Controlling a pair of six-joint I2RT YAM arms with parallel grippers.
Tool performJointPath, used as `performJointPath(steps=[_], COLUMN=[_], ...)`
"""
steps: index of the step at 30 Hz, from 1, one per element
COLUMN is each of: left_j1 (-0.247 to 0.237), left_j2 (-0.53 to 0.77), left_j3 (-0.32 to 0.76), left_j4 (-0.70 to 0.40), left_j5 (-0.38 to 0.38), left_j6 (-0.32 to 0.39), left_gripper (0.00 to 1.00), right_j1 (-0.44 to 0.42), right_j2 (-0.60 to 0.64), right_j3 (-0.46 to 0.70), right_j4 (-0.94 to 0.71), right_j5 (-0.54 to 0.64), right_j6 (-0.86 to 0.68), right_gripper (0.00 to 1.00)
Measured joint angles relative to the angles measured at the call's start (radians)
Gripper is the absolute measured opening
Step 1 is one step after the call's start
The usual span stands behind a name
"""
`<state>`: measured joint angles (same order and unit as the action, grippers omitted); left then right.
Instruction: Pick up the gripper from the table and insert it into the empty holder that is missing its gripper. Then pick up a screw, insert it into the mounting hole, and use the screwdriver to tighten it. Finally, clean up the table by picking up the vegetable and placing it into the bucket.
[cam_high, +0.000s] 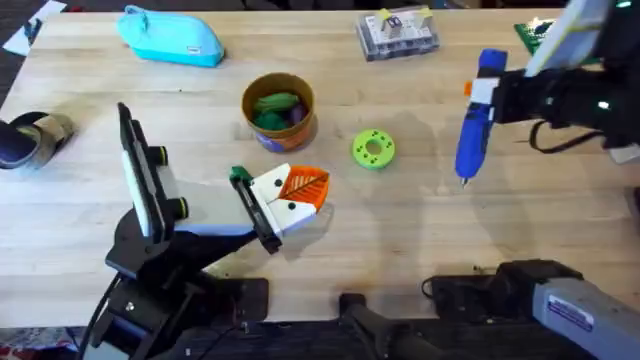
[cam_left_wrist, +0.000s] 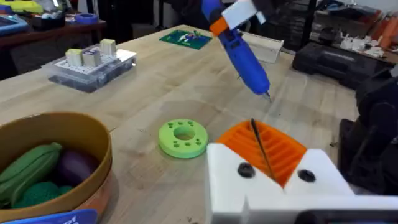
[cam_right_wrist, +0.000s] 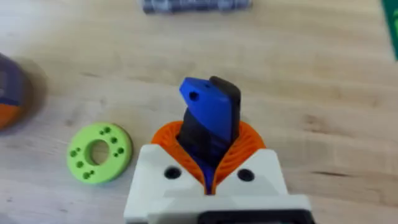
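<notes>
Left gripper (cam_high: 293, 192): mid table, just near of the bucket. In the left wrist view (cam_left_wrist: 264, 152) its orange ribbed pads lie together, with only a thin dark line between them.
Holder (cam_high: 255, 212): a black bar with a green end piece, lying against the left side of the left gripper's white blocks. I cannot tell which block is the task's own gripper.
Right gripper (cam_high: 500, 95): far right. In the right wrist view (cam_right_wrist: 208, 158) its orange pads are clamped on the screwdriver's blue body.
Screwdriver (cam_high: 475, 125): held near its butt end, with the bit pointing toward the near side. The left wrist view (cam_left_wrist: 242, 53) shows it tilted, with the tip clear of the table, which the overhead leaves unclear. The right wrist view (cam_right_wrist: 208, 115) shows only its blue butt end.
Bucket (cam_high: 300, 105): far of the left gripper. The left wrist view (cam_left_wrist: 93, 134) shows green and purple vegetables inside.
Green disc (cam_high: 374, 148): flat on the table (cam_high: 400, 240), between the bucket and the screwdriver and apart from both (cam_left_wrist: 182, 137) (cam_right_wrist: 99, 152).
Clear parts box (cam_high: 397, 33): far edge of the table (cam_left_wrist: 90, 65).
</notes>
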<state>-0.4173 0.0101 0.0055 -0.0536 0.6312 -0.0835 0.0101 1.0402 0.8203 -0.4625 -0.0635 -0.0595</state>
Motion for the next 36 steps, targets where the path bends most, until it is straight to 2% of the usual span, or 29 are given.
performJointPath(steps=[4,5,6,16,22,27,36], left_j1=[0.0,0.0,0.0,0.0,0.0,0.0,0.0], left_j2=[0.0,0.0,0.0,0.0,0.0,0.0,0.0], left_j3=[0.0,0.0,0.0,0.0,0.0,0.0,0.0], left_j4=[0.0,0.0,0.0,0.0,0.0,0.0,0.0], left_j5=[0.0,0.0,0.0,0.0,0.0,0.0,0.0], left_j6=[0.0,0.0,0.0,0.0,0.0,0.0,0.0], left_gripper=[0.018,0.018,0.018,0.018,0.018,0.018,0.018], right_j1=[-0.002,-0.016,-0.024,-0.059,-0.059,-0.058,-0.058], right_j2=[0.154,0.303,0.343,0.584,0.608,0.608,0.608], right_j3=[0.036,0.116,0.137,0.178,0.182,0.186,0.187], right_j4=[-0.087,-0.184,-0.199,-0.276,-0.286,-0.286,-0.284], right_j5=[0.025,0.032,0.033,0.079,0.084,0.085,0.085], right_j6=[-0.001,-0.002,-0.004,-0.027,-0.03,-0.031,-0.031], right_gripper=[0.025,0.025,0.025,0.025,0.208,0.314,0.357])
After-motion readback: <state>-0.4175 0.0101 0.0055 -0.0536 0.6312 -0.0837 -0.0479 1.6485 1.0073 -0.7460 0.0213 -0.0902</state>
